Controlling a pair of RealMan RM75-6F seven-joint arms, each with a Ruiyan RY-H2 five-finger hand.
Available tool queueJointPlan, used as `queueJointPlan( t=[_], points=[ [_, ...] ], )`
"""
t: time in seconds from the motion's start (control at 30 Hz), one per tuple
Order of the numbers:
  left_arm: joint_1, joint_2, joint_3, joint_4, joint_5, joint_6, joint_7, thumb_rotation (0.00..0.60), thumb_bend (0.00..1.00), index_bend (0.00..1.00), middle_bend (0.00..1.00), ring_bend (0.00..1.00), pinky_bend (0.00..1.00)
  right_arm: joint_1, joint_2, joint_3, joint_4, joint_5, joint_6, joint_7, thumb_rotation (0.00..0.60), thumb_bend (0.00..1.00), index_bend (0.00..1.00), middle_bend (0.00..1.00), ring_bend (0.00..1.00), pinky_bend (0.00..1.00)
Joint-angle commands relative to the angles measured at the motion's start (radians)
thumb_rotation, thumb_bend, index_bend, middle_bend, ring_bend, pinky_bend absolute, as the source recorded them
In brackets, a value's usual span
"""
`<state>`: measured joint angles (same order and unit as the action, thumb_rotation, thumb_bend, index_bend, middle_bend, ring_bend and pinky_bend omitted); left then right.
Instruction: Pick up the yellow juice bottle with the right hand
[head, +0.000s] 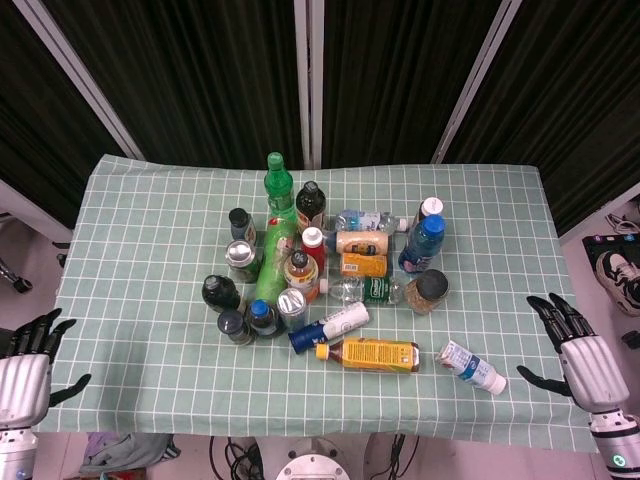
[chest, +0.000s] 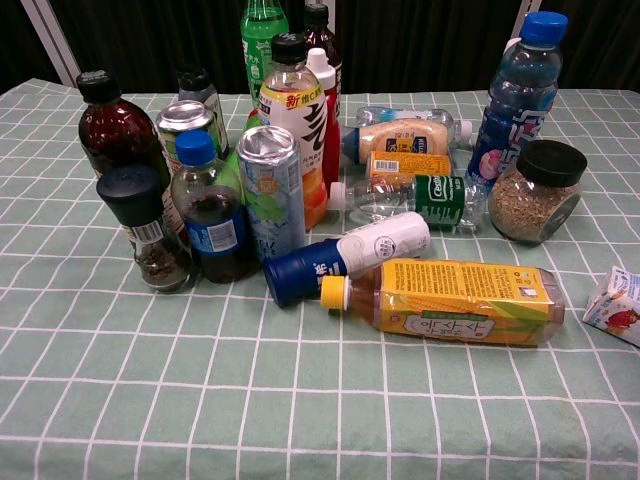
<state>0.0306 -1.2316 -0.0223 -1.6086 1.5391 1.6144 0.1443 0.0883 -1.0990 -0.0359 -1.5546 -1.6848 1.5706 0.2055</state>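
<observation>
The yellow juice bottle (head: 371, 354) (chest: 455, 301) lies on its side near the table's front edge, its yellow cap pointing left. A white and blue bottle (head: 330, 327) (chest: 345, 256) lies just behind it, touching near the cap. My right hand (head: 578, 352) hovers at the table's right edge, fingers spread, holding nothing, well to the right of the bottle. Low at the left edge, off the table, my left hand (head: 28, 365) is spread and holds nothing too. The chest view shows neither hand.
A small white tube (head: 472, 367) (chest: 616, 304) lies between the juice bottle and my right hand. Behind stands a cluster of several bottles, cans and jars, among them a tall green bottle (head: 277, 215), a blue-capped bottle (head: 423, 243) (chest: 518, 100) and a seed jar (head: 428, 291) (chest: 535, 191). The checked tablecloth (head: 150, 250) covers the table.
</observation>
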Motion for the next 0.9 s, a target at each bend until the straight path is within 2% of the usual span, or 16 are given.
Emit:
queueJointPlan(
  t=[0.03, 0.3, 0.37, 0.47, 0.67, 0.9],
  points=[
    [-0.002, -0.001, -0.001, 0.000, -0.003, -0.004, 0.001, 0.600, 0.00, 0.22, 0.11, 0.11, 0.16, 0.002, 0.001, 0.001, -0.004, -0.001, -0.003, -0.001, 0.600, 0.04, 0.00, 0.10, 0.00, 0.15],
    [-0.004, -0.007, 0.005, 0.004, 0.011, -0.004, -0.002, 0.600, 0.00, 0.22, 0.11, 0.11, 0.16, 0.027, 0.004, -0.018, -0.038, -0.062, -0.035, -0.006, 0.600, 0.04, 0.00, 0.12, 0.00, 0.15],
    [-0.003, -0.009, 0.006, 0.006, 0.015, -0.001, -0.005, 0.600, 0.00, 0.22, 0.11, 0.11, 0.16, 0.054, -0.002, -0.021, -0.064, -0.087, -0.070, -0.018, 0.600, 0.04, 0.00, 0.13, 0.00, 0.15],
    [-0.002, -0.015, 0.008, 0.010, 0.023, 0.005, -0.011, 0.600, 0.00, 0.22, 0.11, 0.11, 0.16, 0.124, -0.036, -0.010, -0.135, -0.102, -0.182, -0.080, 0.600, 0.04, 0.00, 0.14, 0.01, 0.16],
    [0.011, -0.029, 0.021, 0.030, 0.025, 0.011, -0.034, 0.600, 0.00, 0.22, 0.11, 0.11, 0.16, 0.249, -0.146, 0.032, -0.207, -0.019, -0.421, -0.202, 0.600, 0.03, 0.00, 0.15, 0.01, 0.19],
    [0.018, -0.048, 0.023, 0.077, 0.008, 0.004, -0.076, 0.600, 0.00, 0.22, 0.11, 0.11, 0.16, 0.331, -0.306, 0.065, -0.150, 0.110, -0.576, -0.285, 0.600, 0.03, 0.00, 0.15, 0.01, 0.19]
  ],
)
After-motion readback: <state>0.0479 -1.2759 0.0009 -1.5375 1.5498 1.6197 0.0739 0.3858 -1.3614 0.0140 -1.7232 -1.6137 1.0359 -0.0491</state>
